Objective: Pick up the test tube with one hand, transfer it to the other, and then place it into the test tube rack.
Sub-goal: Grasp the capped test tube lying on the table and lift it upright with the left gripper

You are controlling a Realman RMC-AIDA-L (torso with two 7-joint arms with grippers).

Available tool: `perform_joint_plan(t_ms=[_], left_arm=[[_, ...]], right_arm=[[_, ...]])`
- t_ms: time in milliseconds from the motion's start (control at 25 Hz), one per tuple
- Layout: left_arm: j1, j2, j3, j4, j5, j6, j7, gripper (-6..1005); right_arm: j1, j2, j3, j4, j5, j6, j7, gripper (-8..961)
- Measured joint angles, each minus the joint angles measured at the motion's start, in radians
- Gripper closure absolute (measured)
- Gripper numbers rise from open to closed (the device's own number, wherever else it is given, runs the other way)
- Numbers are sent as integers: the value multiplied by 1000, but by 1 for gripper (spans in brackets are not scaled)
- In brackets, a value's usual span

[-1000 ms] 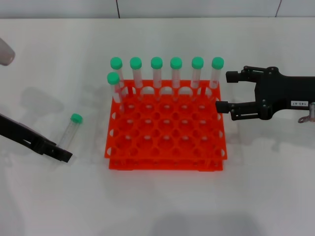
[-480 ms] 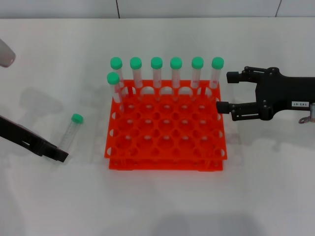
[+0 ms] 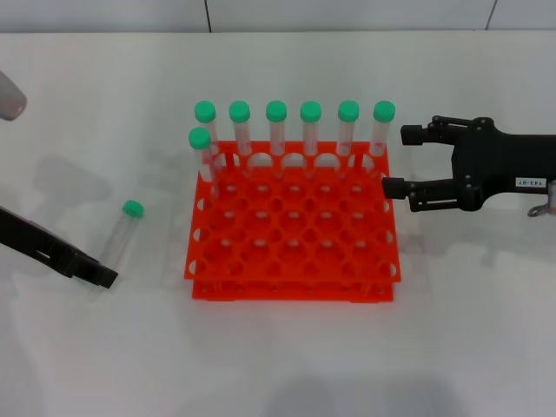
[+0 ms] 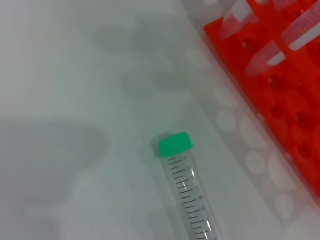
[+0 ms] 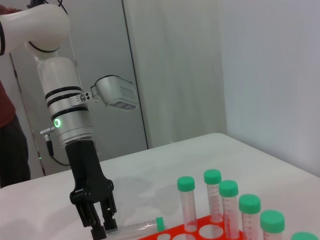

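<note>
- Head view: white tabletop [image 3: 287, 365] filling nearly the whole frame, pale wall panels with 2 dark seams along the top edge.
- Centre of frame: orange-red test tube rack [image 3: 294, 252], 7 green-capped tubes [image 3: 276, 130] standing upright, 6 along the back row and 1 in the second row at the left corner.
- Left of the rack, apart from it: test tube [image 3: 122, 234] lying flat on the table, green cap toward the top of the frame.
- Lower left: left gripper [image 3: 97, 274] reaching in from the frame edge, tip low by the tube's bottom end; contact not clear here.
- Right edge: right gripper [image 3: 393, 161], black with a small white label, level with the rack's right rear corner, fingers spread wide and holding nothing.
- Left wrist view: test tube [image 4: 185, 187] lying on the white surface at lower centre, graduation marks visible; rack corner [image 4: 280, 85] at upper right; soft grey shadows on the table.
- Right wrist view: left gripper [image 5: 104, 227] at lower left under a silver wrist with a green ring, fingers narrow and straddling the bottom end of the lying test tube [image 5: 137, 227]; grip not certain.
- Behind: grey wall panels [image 5: 175, 65], white wall at right, dark-clothed person [image 5: 11, 140] at the left edge.
</note>
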Motion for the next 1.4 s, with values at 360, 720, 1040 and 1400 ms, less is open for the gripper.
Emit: perform_joint_plan(t_ms=[360, 720, 1040, 1400], left_arm=[[0, 1, 0, 0, 0, 0, 0, 637], [-1, 2, 0, 0, 1, -7, -2, 711], [-2, -1, 0, -2, 23, -16, -2, 736], [-2, -3, 0, -3, 25, -28, -3, 764]], right_arm=[[4, 0, 2, 2, 0, 0, -10, 91], [5, 0, 2, 1, 0, 0, -11, 91], [5, 0, 2, 2, 0, 0, -11, 91], [4, 0, 2, 0, 1, 0, -11, 92]])
